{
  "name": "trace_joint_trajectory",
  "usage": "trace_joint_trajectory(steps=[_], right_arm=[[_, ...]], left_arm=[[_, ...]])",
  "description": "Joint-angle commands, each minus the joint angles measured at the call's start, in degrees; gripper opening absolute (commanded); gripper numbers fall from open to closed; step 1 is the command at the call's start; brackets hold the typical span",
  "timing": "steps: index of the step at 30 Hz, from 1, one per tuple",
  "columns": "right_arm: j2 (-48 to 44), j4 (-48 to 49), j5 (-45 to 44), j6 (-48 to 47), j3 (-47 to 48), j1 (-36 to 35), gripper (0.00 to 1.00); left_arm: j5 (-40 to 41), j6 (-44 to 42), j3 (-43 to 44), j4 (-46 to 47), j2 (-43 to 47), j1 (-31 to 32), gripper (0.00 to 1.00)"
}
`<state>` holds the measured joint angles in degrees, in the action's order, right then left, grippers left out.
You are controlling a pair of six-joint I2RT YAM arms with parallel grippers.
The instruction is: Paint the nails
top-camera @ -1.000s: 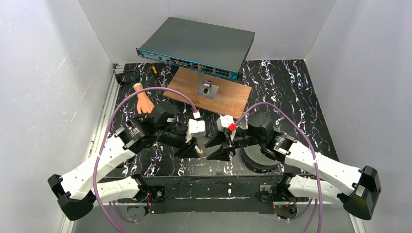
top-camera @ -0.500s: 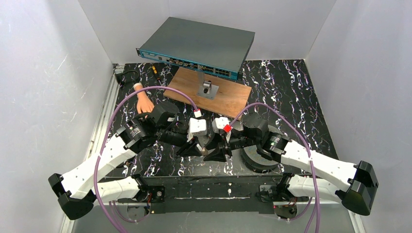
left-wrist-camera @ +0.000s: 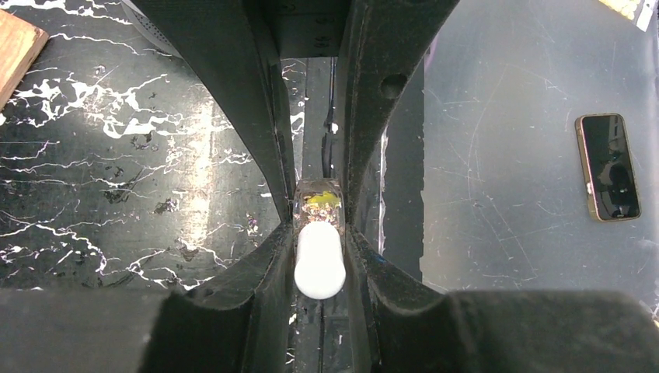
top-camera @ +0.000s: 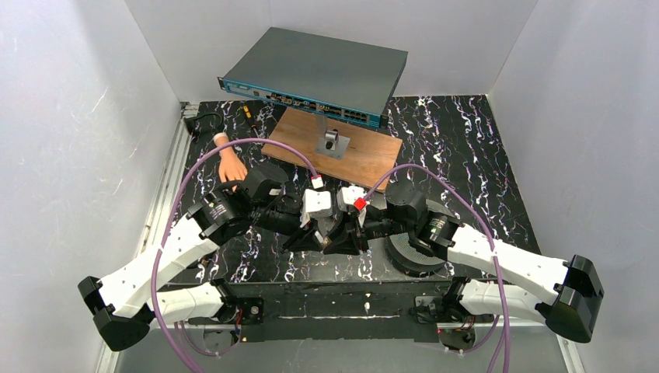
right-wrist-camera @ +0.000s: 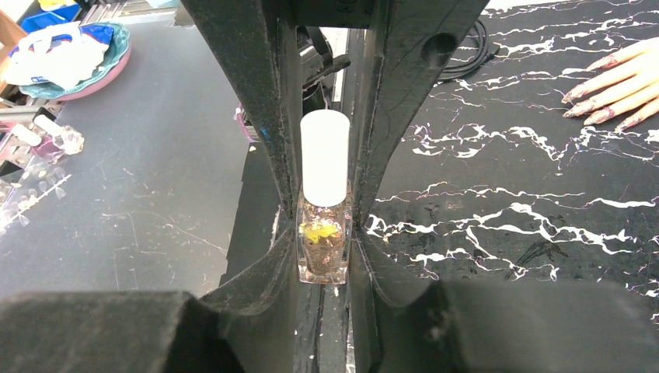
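Black white-veined table (top-camera: 482,148) sitting inside white-walled booth. Near centre: left gripper (left-wrist-camera: 319,242) clamping white cap (left-wrist-camera: 319,264), right gripper (right-wrist-camera: 322,268) pinching glass body of polish bottle (right-wrist-camera: 322,245) from opposite side. Brush hiding inside cap; cap loosening or not, cannot tell. Far left, well apart: mannequin hand (top-camera: 230,165) lying flat, nails (right-wrist-camera: 579,95) pointing near. Judging hand light, rigid, skidding easily under brush — pinning at wrist stub looking best. Nails tiny, tips looking darker — coating unclear. Overhead, bottle disappearing between claws.
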<state>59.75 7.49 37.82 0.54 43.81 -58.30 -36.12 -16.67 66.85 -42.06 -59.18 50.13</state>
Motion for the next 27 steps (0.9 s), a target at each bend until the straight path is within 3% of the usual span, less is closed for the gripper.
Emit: trace_joint_trajectory(steps=[1, 3, 5, 6, 8, 12, 17, 22, 27], right_arm=[[0.02, 1.81, 1.39, 1.16, 3.18, -1.06, 0.01], [0.02, 0.67, 2.11, 1.33, 3.45, -1.02, 0.01], [-0.15, -0.22, 2.21, 1.65, 3.35, -1.02, 0.01], [-0.42, -0.61, 2.07, 1.85, 3.19, -1.02, 0.01], [-1.16, -0.97, 1.3, 2.49, 2.43, -1.13, 0.01], [-3.81, 0.68, -1.02, 4.14, -0.12, -1.59, 0.01], [-5.86, 4.3, -1.52, 8.66, -2.28, -1.73, 0.01], [-4.56, 5.7, 1.22, 11.01, -1.52, -2.0, 0.01], [-4.77, 8.81, 1.36, 10.65, -1.77, -3.13, 0.01]], left_arm=[[0.97, 0.5, -0.21, 0.8, 0.14, 0.34, 0.16], [1.7, 0.66, -0.29, 0.84, 1.03, 0.32, 0.43], [2.96, 0.71, -0.62, 1.0, 2.54, 0.32, 0.65], [3.63, 0.75, -0.85, 1.03, 3.41, 0.32, 0.74], [4.49, 0.73, -1.36, 0.79, 5.56, 0.26, 0.82], [5.09, 1.04, -2.23, 0.71, 10.34, 0.27, 0.85], [3.41, 8.07, -3.92, 6.2, 15.5, 0.24, 0.83], [-2.4, 14.69, -7.07, 14.15, 18.41, 0.23, 0.75], [-3.03, 18.25, -9.97, 20.87, 19.53, 0.23, 0.67]])
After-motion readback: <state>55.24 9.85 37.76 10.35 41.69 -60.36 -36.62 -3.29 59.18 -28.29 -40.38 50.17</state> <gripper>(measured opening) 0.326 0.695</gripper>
